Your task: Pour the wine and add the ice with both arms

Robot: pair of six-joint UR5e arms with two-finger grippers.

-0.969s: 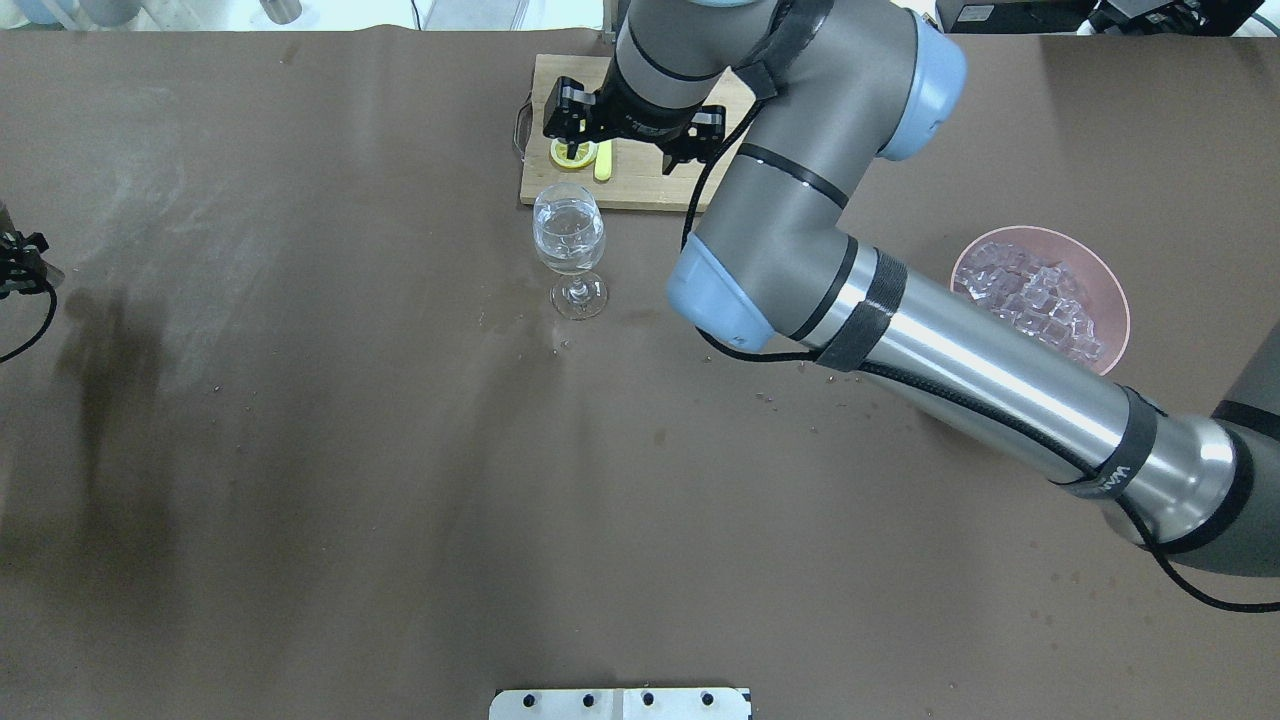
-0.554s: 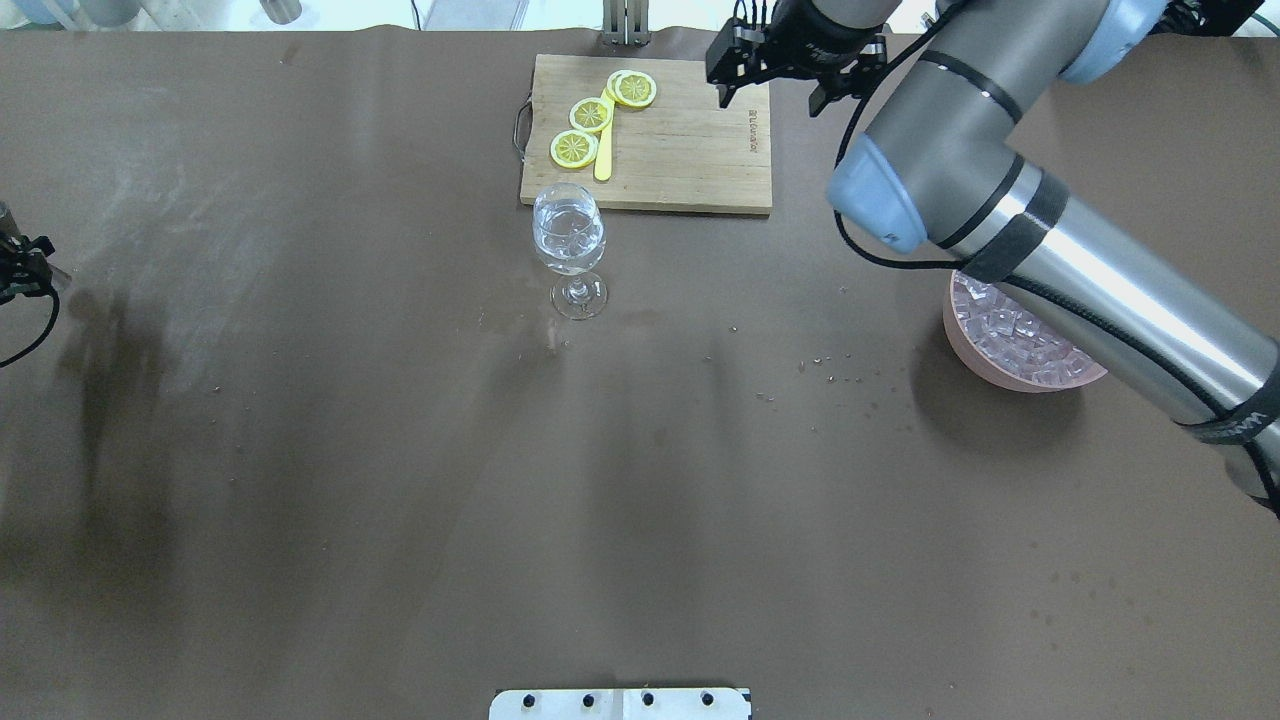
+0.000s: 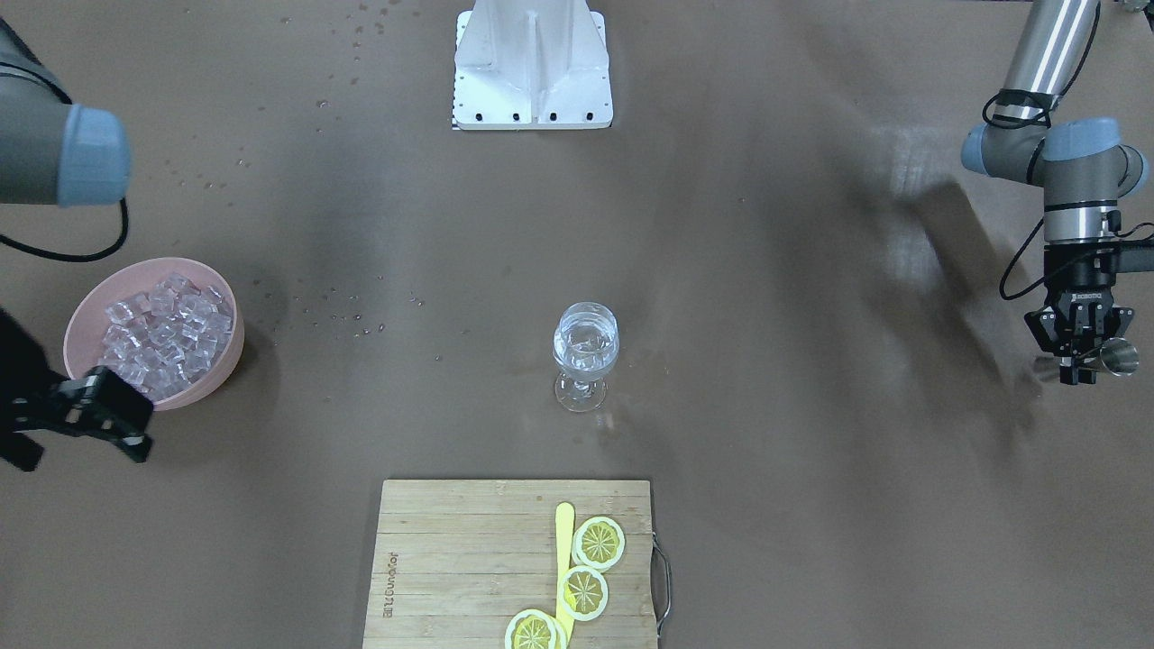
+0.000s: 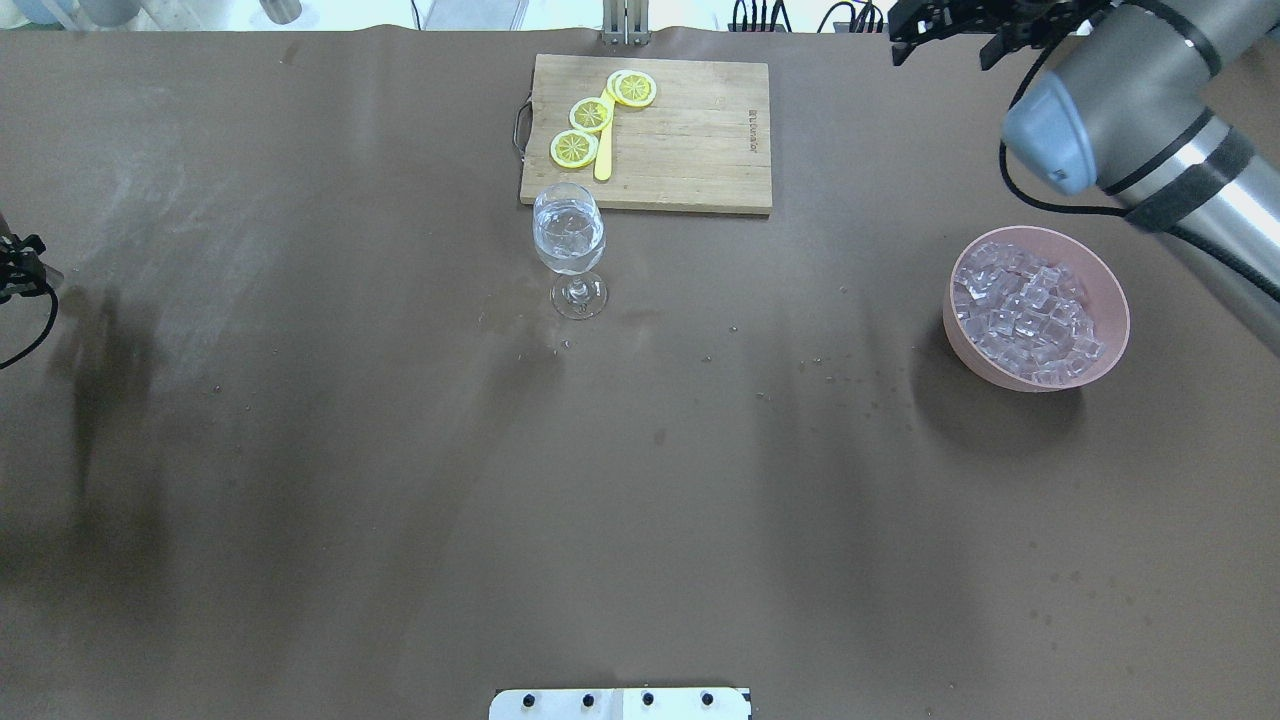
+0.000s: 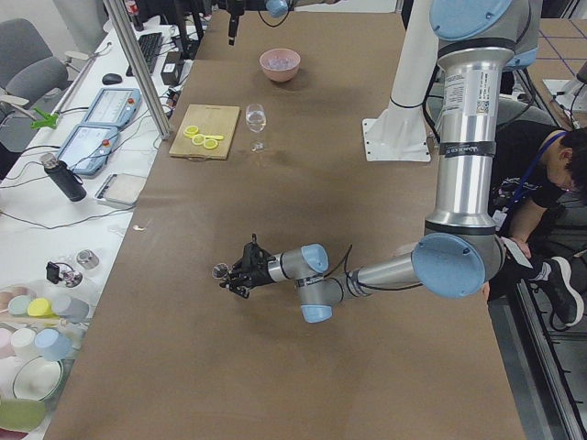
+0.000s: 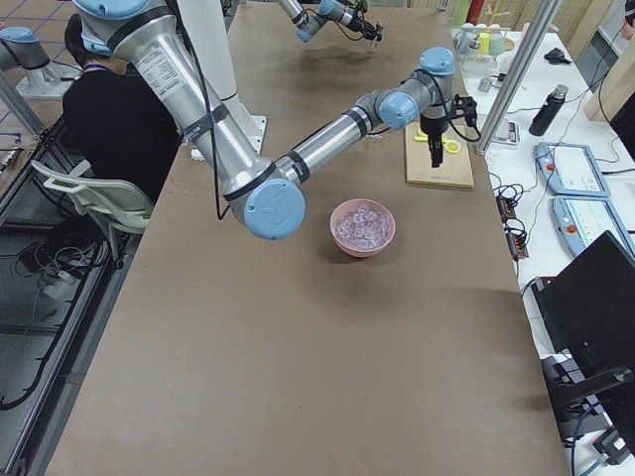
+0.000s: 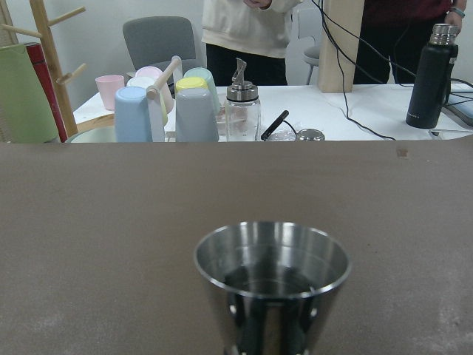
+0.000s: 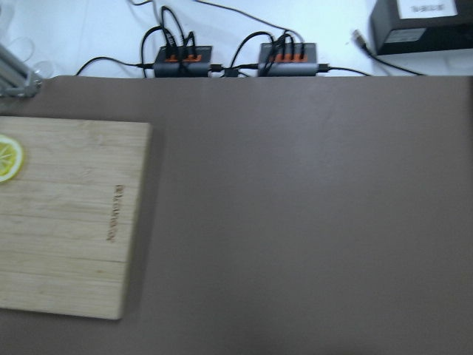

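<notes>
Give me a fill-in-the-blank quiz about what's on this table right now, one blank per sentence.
1. The ice fills a ___ bowl.
2. The lemon slices lie on a ___ cutting board.
3. The left gripper is shut on a small ___ cup.
4. The wine glass stands ___ on the table.
Missing words: pink; wooden; metal; upright.

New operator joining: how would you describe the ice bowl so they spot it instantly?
In the overhead view, find the wooden cutting board at the table's far edge. Right of it and lower down stands a pink bowl heaped with clear ice cubes. It is the only bowl there; the wine glass by the board is clear and stemmed.
</notes>
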